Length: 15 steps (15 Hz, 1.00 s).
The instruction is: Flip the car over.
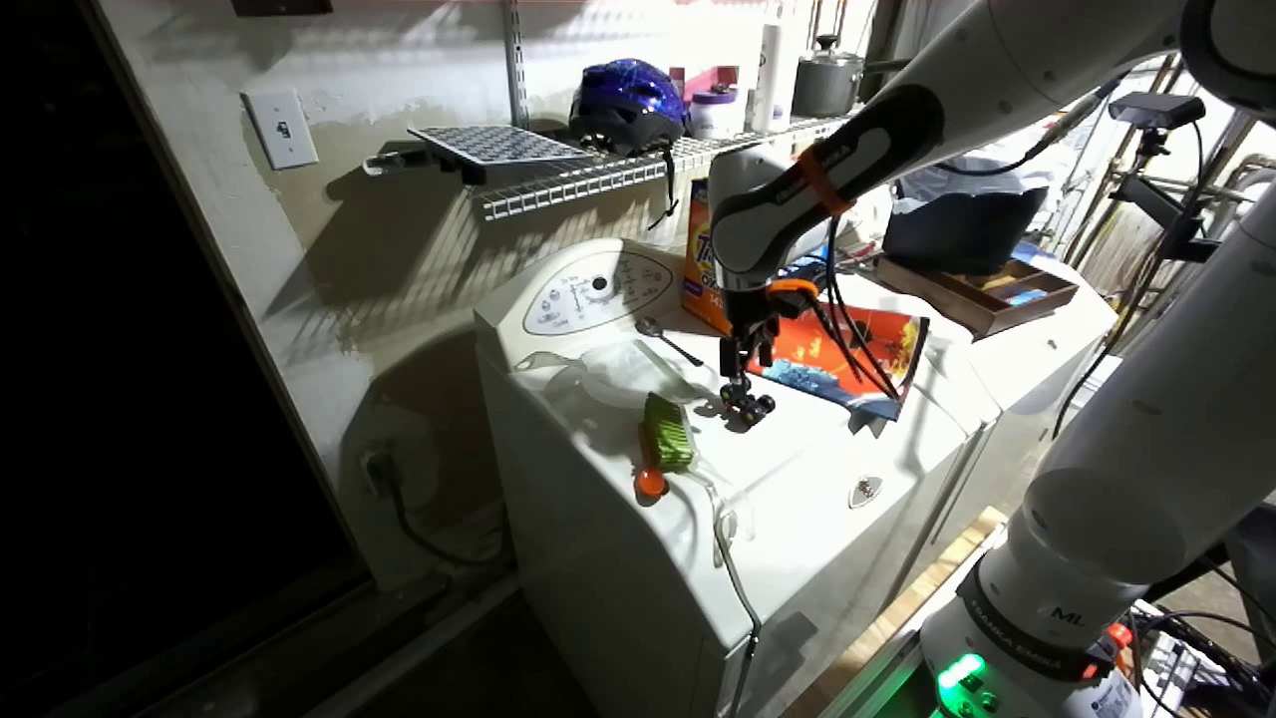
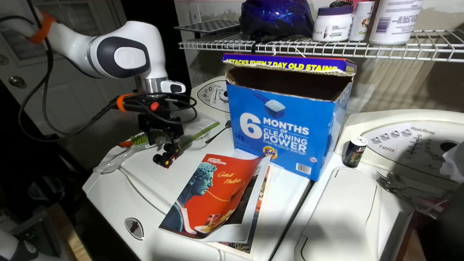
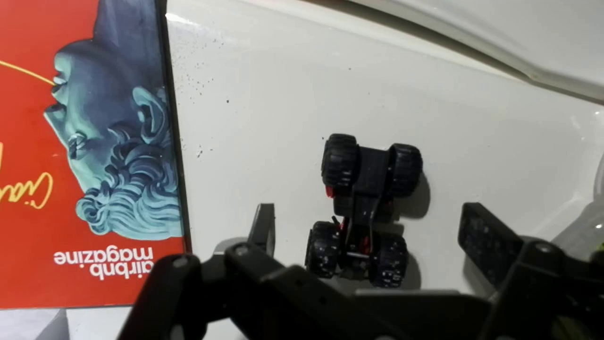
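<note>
Plainly, in the wrist view the gripper (image 3: 366, 227) stands wide, fingers (image 3: 265, 229) at nine and three o'clock, one car (image 3: 370, 177) between, touching neither, four wheels (image 3: 406, 170) showing, on the white machine (image 3: 264, 108). Open room spreads toward twelve; the edge of a magazine (image 3: 113, 141) marks nine. One box (image 2: 282, 127) gapes, inside shadowed; one tray (image 1: 932, 296) holds something blue (image 1: 1027, 297).
</note>
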{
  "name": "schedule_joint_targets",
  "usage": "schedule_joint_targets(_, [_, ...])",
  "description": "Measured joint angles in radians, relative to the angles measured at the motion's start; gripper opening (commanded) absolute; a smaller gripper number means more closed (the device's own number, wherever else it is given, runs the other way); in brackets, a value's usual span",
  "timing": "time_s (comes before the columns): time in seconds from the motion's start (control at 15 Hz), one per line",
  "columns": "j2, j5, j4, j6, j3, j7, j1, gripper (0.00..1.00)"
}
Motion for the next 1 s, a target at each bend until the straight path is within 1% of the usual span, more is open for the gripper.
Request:
schedule_joint_targets(0.27, [-0.032,0.0,0.003,-0.006,0.0,0.025,0.0,1.0])
schedule_joint_targets(0.8, [-0.101,0.0,0.021,-0.071,0.005,0.144,0.001,1.0])
schedule_joint_targets(1.0, [-0.107,0.0,0.026,-0.083,0.005,0.155,0.001,1.0])
